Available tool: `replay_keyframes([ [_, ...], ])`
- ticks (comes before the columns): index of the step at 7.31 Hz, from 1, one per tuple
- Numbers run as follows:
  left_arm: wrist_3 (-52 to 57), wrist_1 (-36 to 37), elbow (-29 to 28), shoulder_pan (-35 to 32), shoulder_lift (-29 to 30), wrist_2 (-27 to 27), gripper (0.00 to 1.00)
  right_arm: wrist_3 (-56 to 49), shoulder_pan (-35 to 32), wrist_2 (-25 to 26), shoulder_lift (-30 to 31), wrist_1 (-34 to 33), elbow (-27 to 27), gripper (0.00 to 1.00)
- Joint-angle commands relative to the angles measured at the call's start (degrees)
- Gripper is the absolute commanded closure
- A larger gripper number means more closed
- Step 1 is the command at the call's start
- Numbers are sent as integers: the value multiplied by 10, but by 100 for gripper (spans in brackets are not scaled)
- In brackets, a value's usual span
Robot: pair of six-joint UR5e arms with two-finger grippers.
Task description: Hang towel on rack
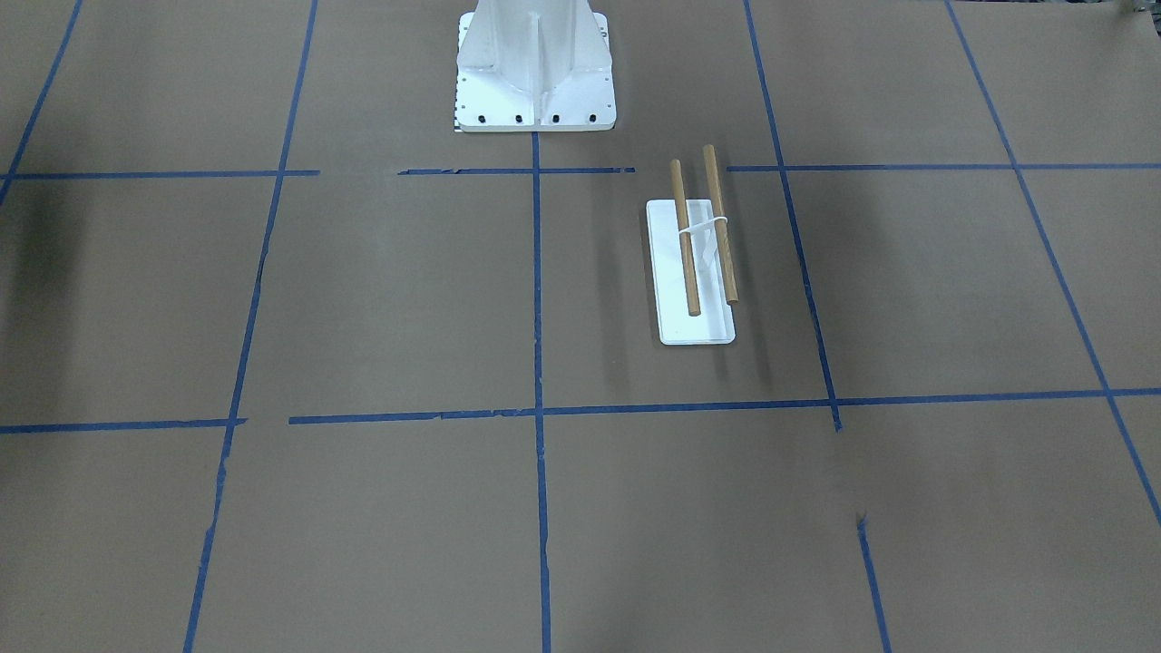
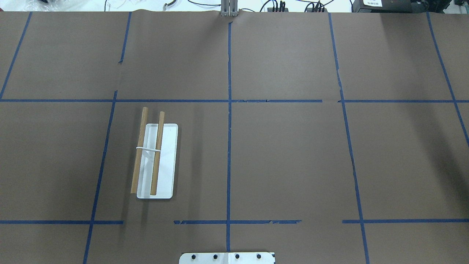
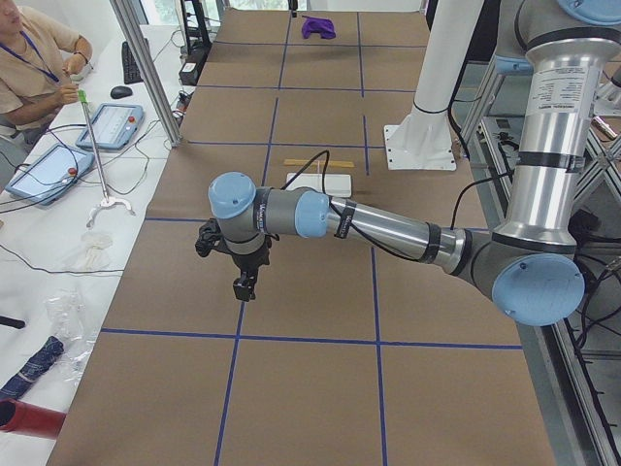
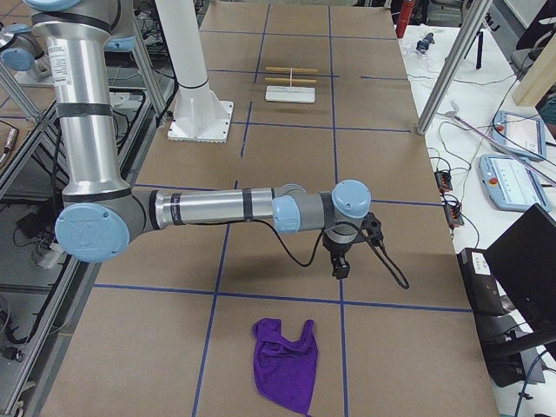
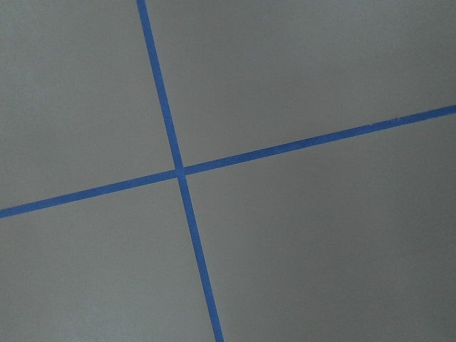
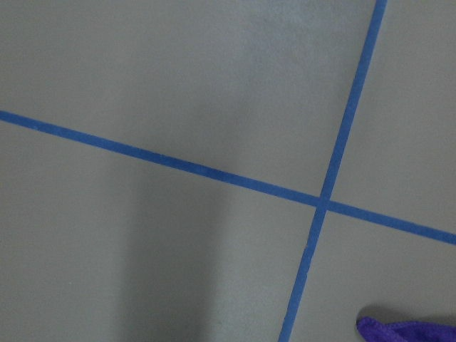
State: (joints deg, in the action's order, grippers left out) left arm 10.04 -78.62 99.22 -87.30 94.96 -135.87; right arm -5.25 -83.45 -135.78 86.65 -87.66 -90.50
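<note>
Start at the left: the left fingers (image 3: 243,288) hang over bare worktop (image 2: 285,157) with nothing showing in them. Only the side view catches them, so you cannot tell how far apart they stand. To their right, in the left half of the worktop, sits the rack (image 2: 155,157), with both dowels (image 2: 139,146) bare on a thin white base (image 2: 166,161). That base looks light, so a push from cloth or from an arm could slide or tip it. The dowels run close together, and a bunched towel may catch on one or sag into the gap.

Farther right, the right fingers (image 4: 340,268) hover over the worktop, seemingly with nothing in them, though their opening cannot be judged either. At the right end, well apart from the rack, the purple towel (image 4: 285,360) lies crumpled. If you pinch it mid-heap you lift a wad that will not drape. Carried low, it may drag along the worktop.
</note>
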Motion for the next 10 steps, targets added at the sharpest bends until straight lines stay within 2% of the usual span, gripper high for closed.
replay_keyframes([
  [1, -1, -23, -27, 5, 11, -4, 0, 1, 0, -17, 88, 61, -43, 0],
  [2, -9, -42, -48, 5, 12, -5, 0, 29, 0, -9, 114, 101, -59, 0],
  [3, -16, -53, -48, 5, 12, -5, 0, 72, 0, 76, 115, 105, -37, 0],
  [4, -19, -74, -46, 5, 12, -4, 0, 60, 0, 156, 115, 142, 13, 0],
  [5, -19, -98, -55, 6, 13, -4, 0, -6, -5, 149, 105, 198, 90, 5],
  [7, -49, -147, -66, 6, 13, -4, 0, -45, -8, 97, 38, 218, 240, 9],
  [8, -55, -148, -62, 6, 12, -4, 0, -70, -8, 92, 15, 243, 287, 10],
  [9, -55, -149, -66, 6, 12, -4, 0, -70, -8, 89, 15, 243, 289, 21],
  [10, -55, -149, -65, 6, 12, -4, 0, -70, -8, 89, 15, 244, 288, 79],
])
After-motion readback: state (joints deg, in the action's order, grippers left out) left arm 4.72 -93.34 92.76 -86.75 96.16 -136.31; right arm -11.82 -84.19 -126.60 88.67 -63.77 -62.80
